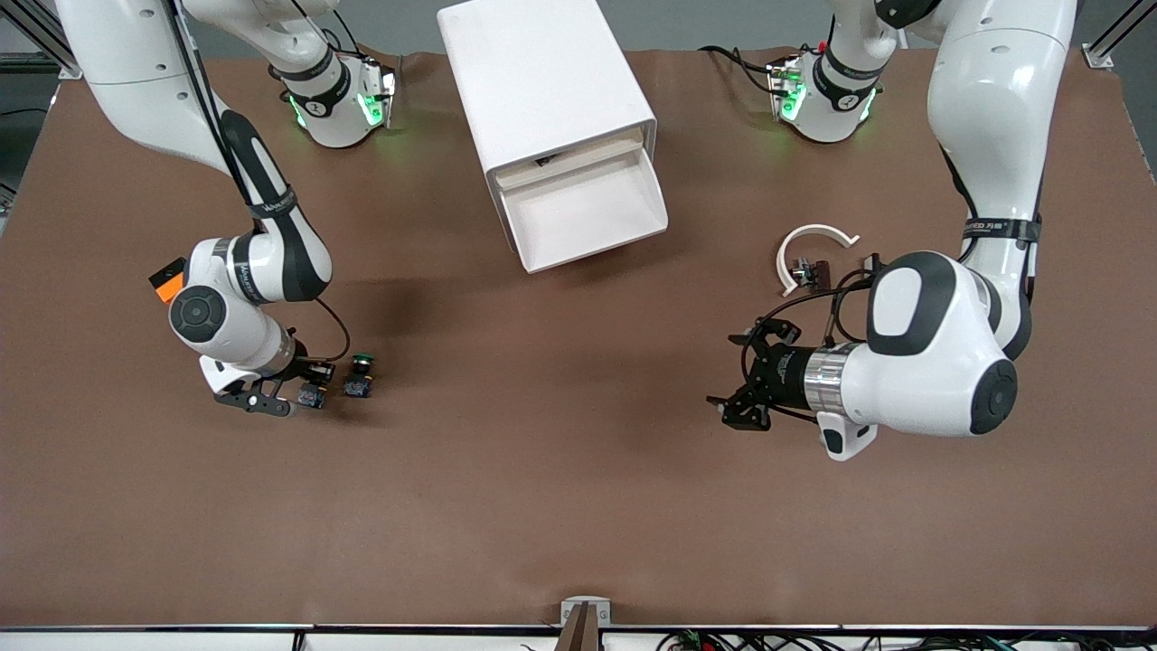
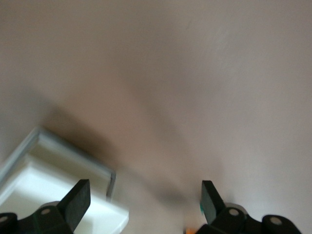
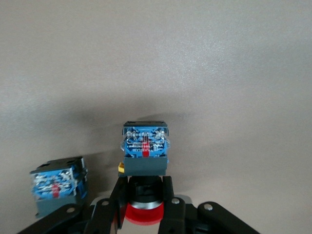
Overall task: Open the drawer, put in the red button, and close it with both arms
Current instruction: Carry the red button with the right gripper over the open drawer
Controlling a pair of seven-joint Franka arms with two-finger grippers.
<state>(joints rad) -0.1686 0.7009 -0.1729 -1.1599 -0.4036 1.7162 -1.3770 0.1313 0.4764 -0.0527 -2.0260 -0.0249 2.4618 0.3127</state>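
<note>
The cabinet (image 1: 542, 81) stands mid-table at the arms' end, with one drawer (image 1: 587, 217) pulled out; its tray looks empty. My right gripper (image 1: 303, 395) is low over the table toward the right arm's end, shut on the red button (image 1: 314, 395). In the right wrist view the fingers (image 3: 122, 187) clamp the black neck between the red cap (image 3: 144, 213) and the blue body (image 3: 145, 146). The green button (image 1: 362, 373) stands beside it on the table and also shows in the right wrist view (image 3: 58, 187). My left gripper (image 1: 734, 375) is open and empty above bare table; in the left wrist view (image 2: 144, 197) the drawer's corner (image 2: 44, 190) shows.
A white C-shaped ring (image 1: 811, 242) with a small dark part (image 1: 809, 269) lies beside the left arm's elbow. An orange and black block (image 1: 167, 278) lies by the right arm's wrist. The table (image 1: 542, 506) is brown.
</note>
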